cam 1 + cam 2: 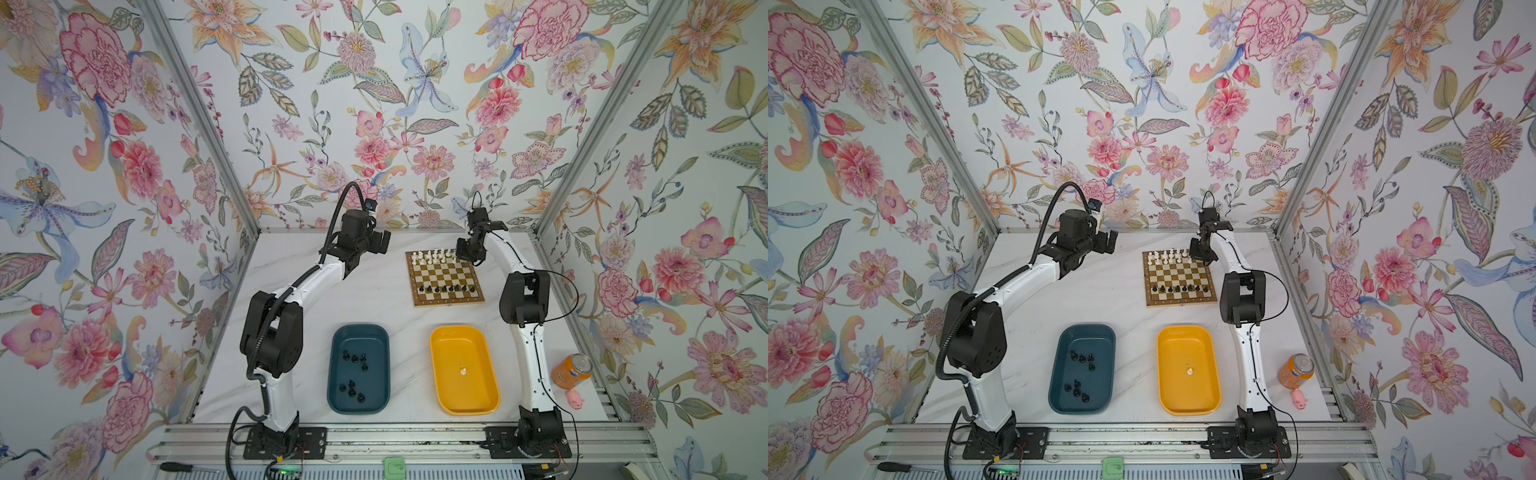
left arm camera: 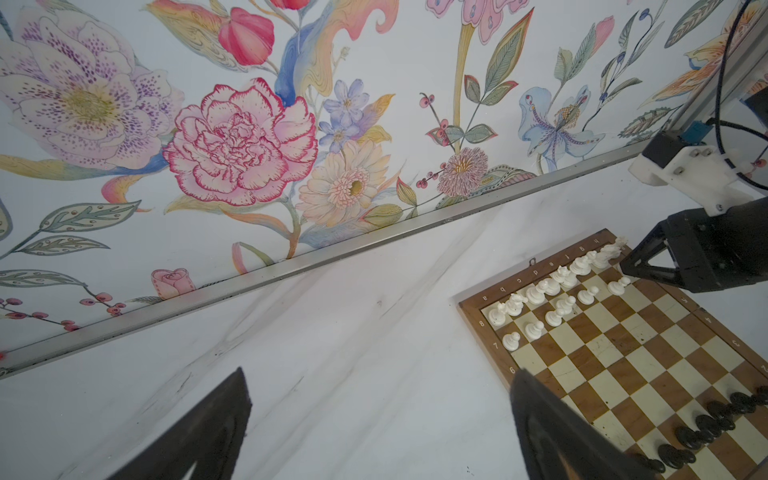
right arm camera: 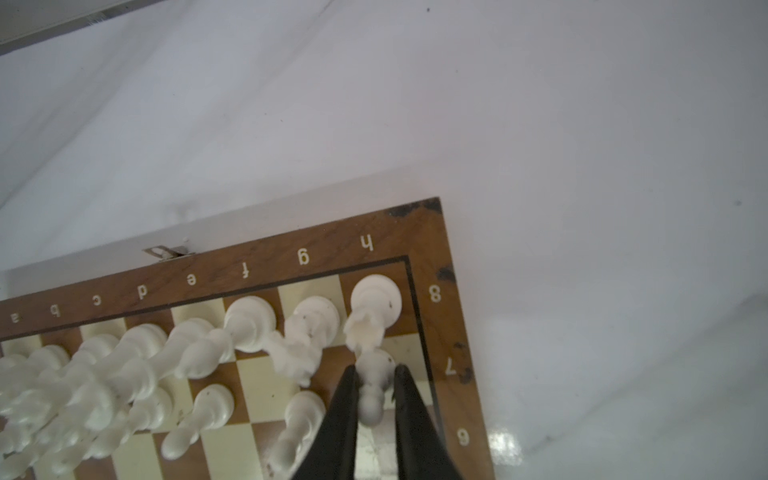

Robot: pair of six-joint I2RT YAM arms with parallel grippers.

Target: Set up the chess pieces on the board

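The board [image 1: 449, 300] lies at the back right of the table, also seen in the other top view [image 1: 1180, 297]. White chess pieces [image 1: 432, 255] fill its far rows and black ones [image 1: 446, 287] stand in a near row. My right gripper [image 3: 374, 368] is part open around a white pawn [image 3: 371, 397] standing on the h7 square, beside the board's right border [image 3: 440, 266]. In both top views that gripper [image 1: 467, 259] hangs over the far right corner. My left gripper [image 2: 379, 370] is open and empty above the bare table left of the board [image 2: 623, 353].
A teal tray [image 1: 359, 331] near the front holds several black pieces [image 1: 353, 372]. A yellow tray [image 1: 457, 331] beside it holds one white piece [image 1: 462, 371]. An orange can [image 1: 572, 370] and a pink toy pig [image 1: 575, 400] sit at the right edge.
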